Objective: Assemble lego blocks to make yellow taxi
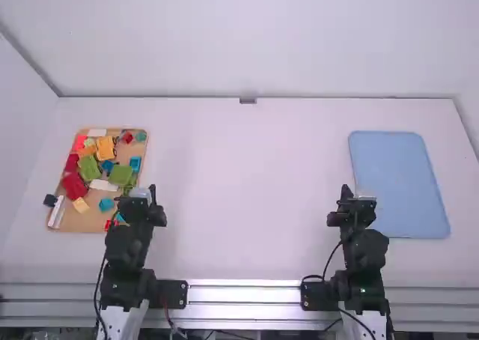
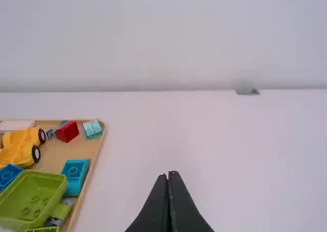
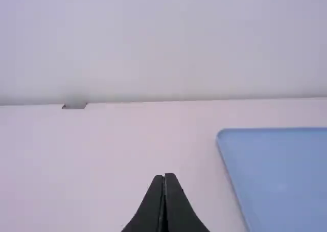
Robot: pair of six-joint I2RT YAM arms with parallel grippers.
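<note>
In the high view my left gripper (image 1: 153, 194) is at the right edge of a wooden tray (image 1: 77, 223) that holds mixed blocks. My right gripper (image 1: 346, 193) stands just left of a blue mat (image 1: 397, 183). The left wrist view has my left gripper (image 2: 169, 174) shut on nothing, over bare table. Shut and holding nothing, my right gripper (image 3: 164, 176) shows in the right wrist view. A yellow-orange wheeled piece (image 2: 22, 145) lies in the tray, near a red block (image 2: 67, 132), a teal block (image 2: 76, 175) and a green piece (image 2: 31, 199).
White table (image 1: 247, 183) stretches between the tray and the mat, up to a white back wall. A small grey fitting (image 1: 248, 100) sits at the middle of the table's far edge. A dark blue block (image 1: 50, 200) is at the tray's left edge.
</note>
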